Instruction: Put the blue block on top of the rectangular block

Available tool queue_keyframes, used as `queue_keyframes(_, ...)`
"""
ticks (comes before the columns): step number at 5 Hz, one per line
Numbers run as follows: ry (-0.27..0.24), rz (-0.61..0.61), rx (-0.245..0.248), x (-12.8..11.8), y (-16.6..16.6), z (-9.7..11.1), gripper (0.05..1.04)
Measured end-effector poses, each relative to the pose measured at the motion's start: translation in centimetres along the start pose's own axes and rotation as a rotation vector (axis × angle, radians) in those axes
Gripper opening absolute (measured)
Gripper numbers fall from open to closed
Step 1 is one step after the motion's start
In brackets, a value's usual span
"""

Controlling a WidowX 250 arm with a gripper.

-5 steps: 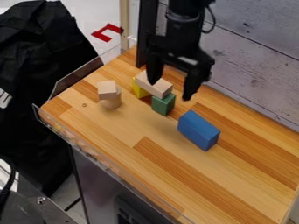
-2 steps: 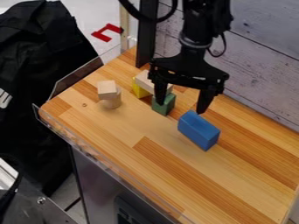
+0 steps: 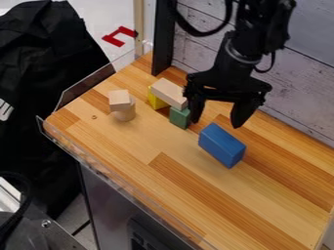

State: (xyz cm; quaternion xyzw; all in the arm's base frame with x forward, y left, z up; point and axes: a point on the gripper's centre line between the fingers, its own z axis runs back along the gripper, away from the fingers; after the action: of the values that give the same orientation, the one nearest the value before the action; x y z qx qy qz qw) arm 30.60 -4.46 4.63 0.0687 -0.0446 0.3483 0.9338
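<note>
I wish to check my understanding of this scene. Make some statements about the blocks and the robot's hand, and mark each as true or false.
1. The long wooden block bridges the yellow block and the green block. True.
2. The blue block is on top of the long wooden block. False: it lies on the table.
3. The hand is closed on the blue block. False: its fingers are apart and grip nothing.
4. A small wooden block sits on the wooden cylinder. True.

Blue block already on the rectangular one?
No, the blue block lies on the wooden tabletop, apart from the rectangular block that spans the yellow and green ones.
</note>
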Motion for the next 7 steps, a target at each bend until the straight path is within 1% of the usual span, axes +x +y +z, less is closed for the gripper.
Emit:
queue_keyframes(1,-0.012,0.142,-0.025,0.0,-0.7,-0.2,1.001)
queue_keyframes(2,0.008,0.207,0.009,-0.3,-0.5,-1.0,1.001)
queue_keyframes(4,0.067,0.276,0.009,-1.0,-0.8,-1.6,1.001)
queue_keyframes(5,0.077,0.300,0.002,-0.8,-1.0,-1.9,1.001)
queue_keyframes(6,0.085,0.323,0.017,-0.7,-1.3,-2.3,1.001)
queue_keyframes(7,0.091,0.354,0.018,-0.6,-1.4,-2.5,1.001)
